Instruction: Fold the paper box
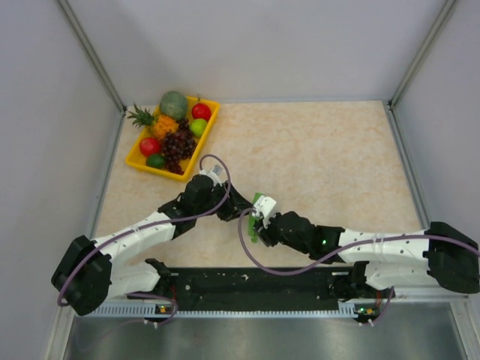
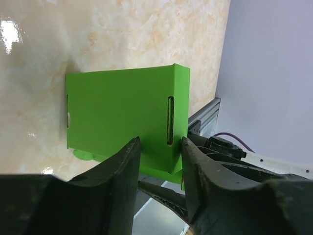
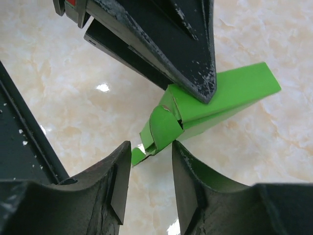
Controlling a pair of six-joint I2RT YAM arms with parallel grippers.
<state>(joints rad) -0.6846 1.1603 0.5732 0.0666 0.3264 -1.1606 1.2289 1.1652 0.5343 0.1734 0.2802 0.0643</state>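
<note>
At the far left of the beige marbled surface [image 1: 322, 150] sits a yellow tray [image 1: 132, 157] of fruit, well apart from the arms. A melon [image 1: 173, 105], a pineapple [image 1: 154, 120] and dark grapes [image 1: 177, 146] lie among its contents.

The left arm reaches in from the near left corner towards the middle. Its wrist view shows the left gripper [image 2: 160, 143] about half closed on the near end of the paper box [image 2: 117, 112]. Green card fills the gap between its 2 fingers [image 2: 128, 169] and meets both.

The paper box is opened out into a deep green shape, its end flaps not yet closed, with 1 narrow slot [image 2: 169, 120] near its right fold. It sits near the middle of the surface, between the 2 grippers, and shows from above only as a thin green strip [image 1: 256, 225].

From the right, the right gripper [image 3: 150, 147] points at the box with its jaws moderately apart, clamping nothing. A curled flap [image 3: 164, 125] at the box's end sits just beyond its fingertips, and a black left finger [image 3: 195, 73] lies across the card above it.
</note>
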